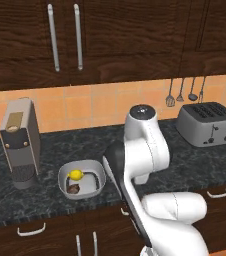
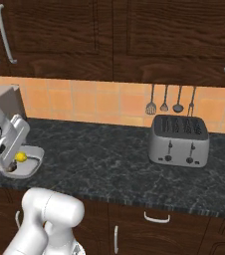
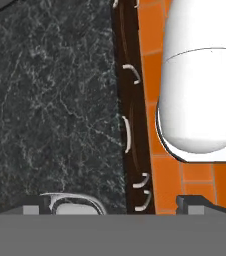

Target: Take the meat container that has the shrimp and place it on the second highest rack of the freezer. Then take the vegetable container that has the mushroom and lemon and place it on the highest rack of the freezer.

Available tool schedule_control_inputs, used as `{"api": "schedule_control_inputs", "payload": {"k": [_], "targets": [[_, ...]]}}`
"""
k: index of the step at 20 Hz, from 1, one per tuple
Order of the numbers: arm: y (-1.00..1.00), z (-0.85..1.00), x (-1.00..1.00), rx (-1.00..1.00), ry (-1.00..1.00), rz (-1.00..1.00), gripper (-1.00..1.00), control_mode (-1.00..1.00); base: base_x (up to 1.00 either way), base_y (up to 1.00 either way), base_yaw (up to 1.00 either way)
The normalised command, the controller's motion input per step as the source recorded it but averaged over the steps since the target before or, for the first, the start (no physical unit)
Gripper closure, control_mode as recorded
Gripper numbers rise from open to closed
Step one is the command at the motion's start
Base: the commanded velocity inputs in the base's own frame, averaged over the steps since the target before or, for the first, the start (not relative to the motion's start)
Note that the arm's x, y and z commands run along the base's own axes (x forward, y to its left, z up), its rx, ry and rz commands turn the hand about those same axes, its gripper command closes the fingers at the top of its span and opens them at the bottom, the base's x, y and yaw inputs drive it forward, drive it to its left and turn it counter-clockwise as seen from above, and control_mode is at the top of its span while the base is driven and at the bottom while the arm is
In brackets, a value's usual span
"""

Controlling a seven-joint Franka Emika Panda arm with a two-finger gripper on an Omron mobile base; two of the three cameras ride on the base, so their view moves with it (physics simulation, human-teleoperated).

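The fingers (image 3: 114,204) stand wide apart and hold nothing; in the hand view their two dark tips rise at the bottom, one on each side. Between them, under the hand, lies the front edge of the dark marbled bench (image 3: 50,110). Just beside one fingertip, at the lower edge of that view, the grey rim of the vegetable container (image 3: 75,202) shows.

In the left base view this container (image 1: 82,179) is a grey bowl that sits on the bench (image 1: 185,160) near its front edge. Inside it lie the yellow lemon (image 1: 75,174) and the dark-brown mushroom (image 1: 74,189), close to each other. A coffee machine (image 1: 20,141) stands just beside the container, on the far side from the arm. A silver toaster (image 1: 208,123) stands well apart on the bench, near the tiled wall, under some hanging utensils (image 1: 186,91).

In the right base view the lemon (image 2: 21,157) shows in the container (image 2: 31,162), partly behind the arm.
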Motion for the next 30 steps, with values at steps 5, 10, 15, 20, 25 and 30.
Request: {"api": "schedule_control_inputs", "payload": {"k": [5, 10, 15, 20, 25, 30], "targets": [[0.79, -0.48, 0.25, 0.0, 0.04, 0.0, -1.0, -1.0, 0.0, 0.0, 0.0], [0.55, -0.41, 0.12, 0.0, 0.02, 0.0, -1.0, -1.0, 0.0, 0.0, 0.0], [0.25, -0.27, 0.19, 0.0, 0.08, 0.0, -1.0, -1.0, 0.0, 0.0, 0.0], [0.03, -0.38, 0.31, 0.14, 0.11, -0.01, -1.0, -1.0, 0.0, 0.0, 0.0], [0.11, -0.5, 0.41, 0.07, 0.0, 0.0, -1.0, -1.0, 0.0, 0.0, 0.0], [0.15, -0.62, 0.18, 0.0, 0.0, 0.0, -1.0, -1.0, 0.0, 0.0, 0.0]]}}
